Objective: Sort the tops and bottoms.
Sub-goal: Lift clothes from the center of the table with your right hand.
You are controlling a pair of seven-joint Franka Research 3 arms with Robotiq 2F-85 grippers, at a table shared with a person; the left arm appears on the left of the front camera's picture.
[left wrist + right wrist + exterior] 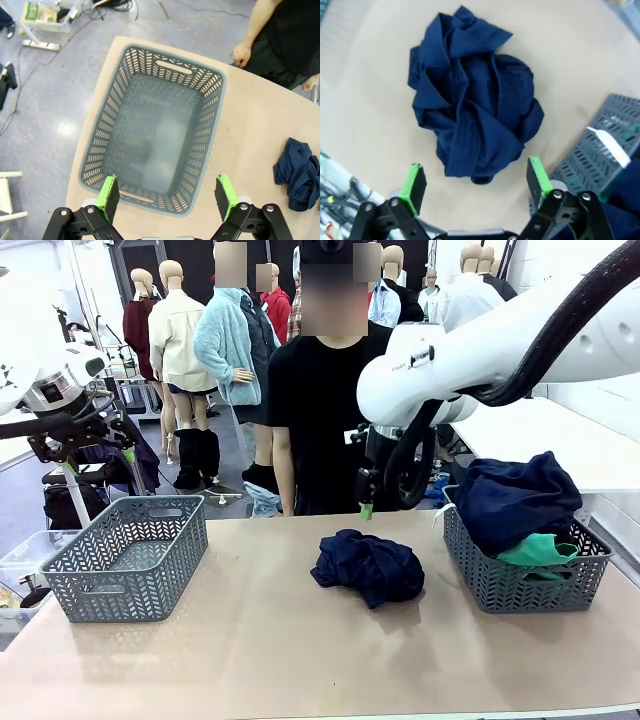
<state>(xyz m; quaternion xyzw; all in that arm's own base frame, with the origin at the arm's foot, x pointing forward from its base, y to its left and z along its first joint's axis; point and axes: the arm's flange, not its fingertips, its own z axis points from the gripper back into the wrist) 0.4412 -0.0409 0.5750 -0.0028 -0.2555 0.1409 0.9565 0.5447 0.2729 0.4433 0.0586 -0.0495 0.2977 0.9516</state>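
You have the tan bench [250, 640] mostly bare between two grey plastic lattice baskets: an empty one [130, 560] near its left edge and a full one [525, 575] near its right edge. A crumpled navy-blue cloth garment [368, 565] lies alone in the middle, well apart from both baskets, with open surface on every side of it.

Your left gripper [167, 197] hangs above the near rim of the empty basket, green pads wide apart, nothing between them. Your right gripper [475, 182] hovers over the navy garment's edge, pads likewise spread and holding nothing.

The teal-green soft fabric bottoms [538, 550] sit in the right basket, mostly buried under a heap of dark navy clothing [515, 495]; just a folded corner shows. In the front view the white right arm [480, 350] covers much of the far side. A person in a black top [325, 410] stands at the far edge, one hand [242, 53] near the empty basket's corner.
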